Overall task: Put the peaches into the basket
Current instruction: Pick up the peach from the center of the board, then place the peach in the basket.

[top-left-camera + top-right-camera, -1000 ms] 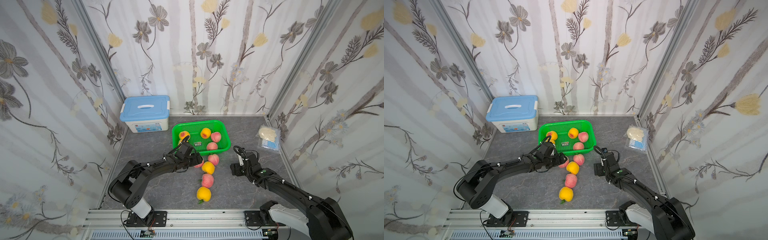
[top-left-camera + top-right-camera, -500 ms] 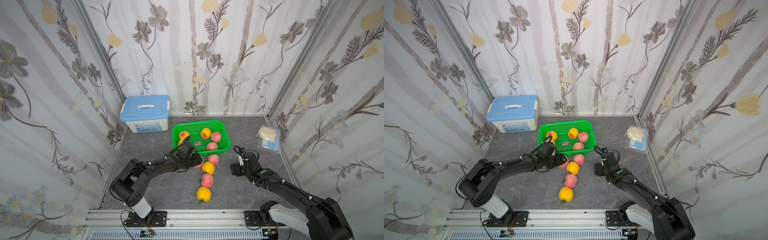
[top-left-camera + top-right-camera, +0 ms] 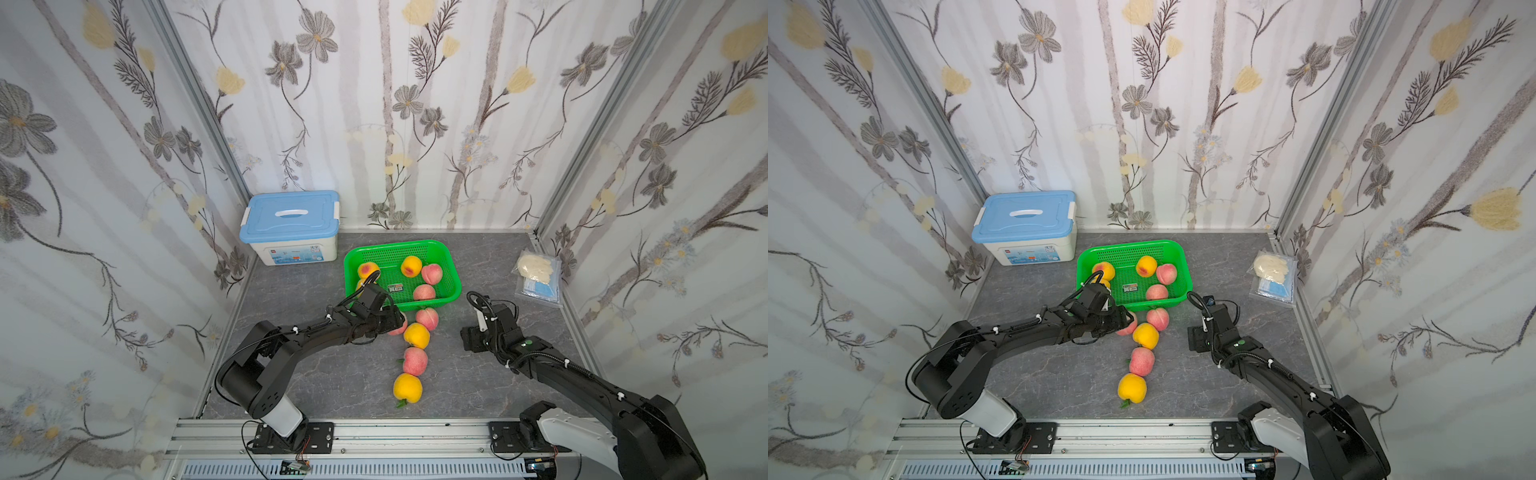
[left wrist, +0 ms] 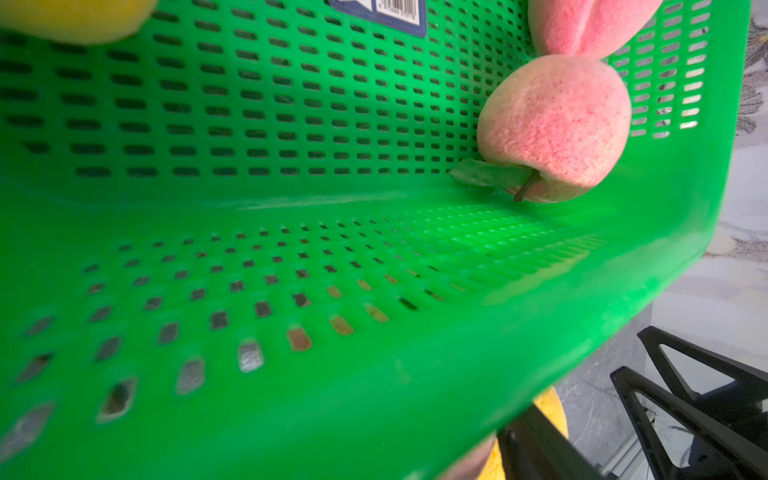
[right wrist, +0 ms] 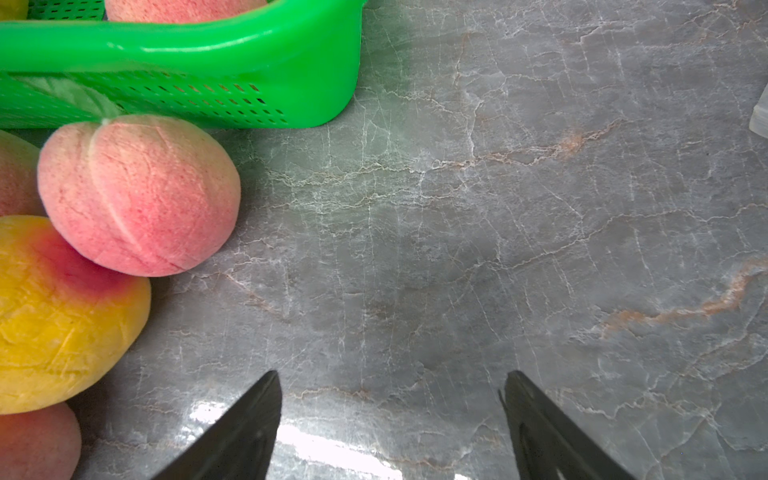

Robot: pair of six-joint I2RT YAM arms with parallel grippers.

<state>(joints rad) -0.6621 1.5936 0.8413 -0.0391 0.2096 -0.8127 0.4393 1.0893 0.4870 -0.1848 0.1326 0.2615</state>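
Bright, even light; blurry wrist-view foreground

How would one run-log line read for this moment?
left hand: at pink peach, grip unclear | right hand: open, empty | basket: partly filled

One rounded corner of the green basket [image 5: 232, 45] shows, and an inner pink peach [image 5: 178, 10] rises just over its rim. On the grey veined desk [image 5: 498, 208], just beside the perforated wall, lies a creased pink peach [image 5: 139, 195] with its leaf against the basket. It touches a yellow-orange peach [image 5: 58, 316] (red blush turned toward its pink neighbour). A cropped pink peach [image 5: 33, 444] sits against the yellow one. The right tool [image 5: 390, 382] has its two black fingers [image 5: 249, 419] well apart, with only desk showing between them.
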